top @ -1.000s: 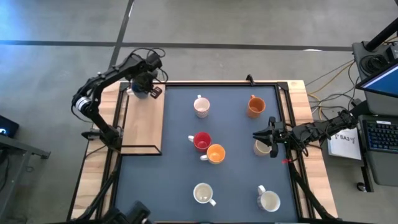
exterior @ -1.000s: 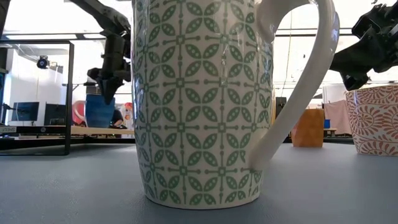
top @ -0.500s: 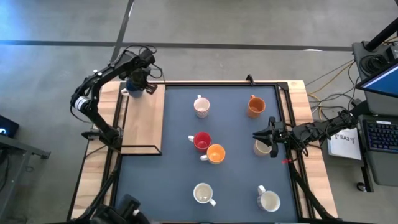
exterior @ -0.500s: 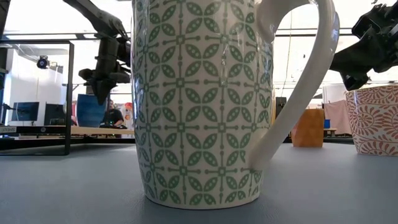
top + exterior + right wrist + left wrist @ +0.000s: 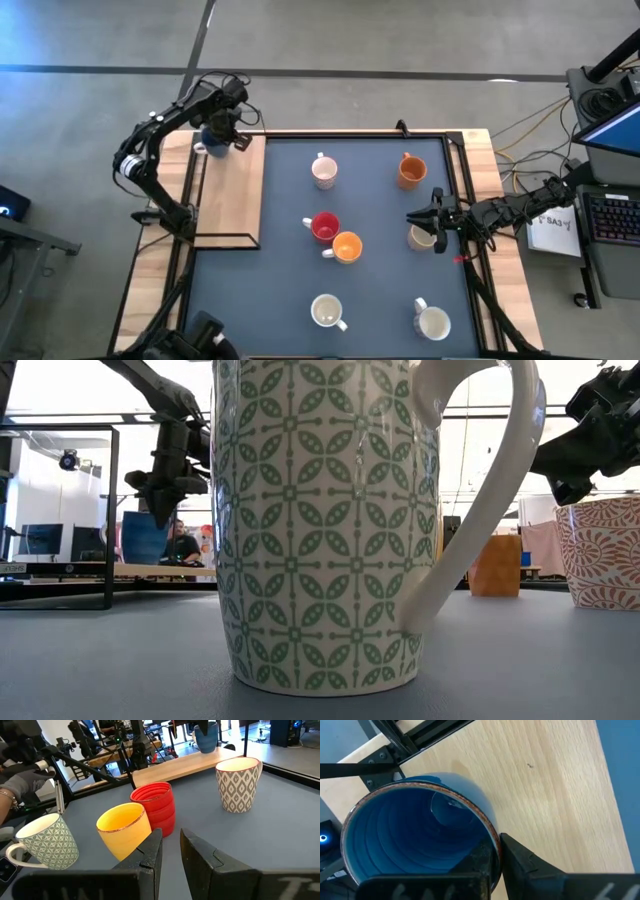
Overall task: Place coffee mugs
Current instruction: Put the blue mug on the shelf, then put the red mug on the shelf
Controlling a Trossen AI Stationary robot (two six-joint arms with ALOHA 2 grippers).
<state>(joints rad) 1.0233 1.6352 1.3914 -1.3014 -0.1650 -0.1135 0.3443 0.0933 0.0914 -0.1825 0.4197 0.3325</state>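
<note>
A workshop with desks and monitors lies behind a table topped by a grey-blue mat (image 5: 370, 300) and a pale wooden board (image 5: 230, 200) along its left side. At the board's far corner the left gripper (image 5: 222, 135) is clamped on the rim of the blue mug (image 5: 415, 835), one finger inside the cup and one outside, the mug standing at the board's edge. Near the mat's right edge the right gripper (image 5: 425, 222) hovers with its fingers slightly apart, holding nothing, just beside a patterned cream mug (image 5: 421, 238). Across the mat stand the red mug (image 5: 325, 227) touching an orange mug (image 5: 346, 247), a second orange mug (image 5: 411, 171) at the far right, and white mugs at far centre (image 5: 324, 172), near centre (image 5: 327, 312) and near right (image 5: 433, 323)
</note>
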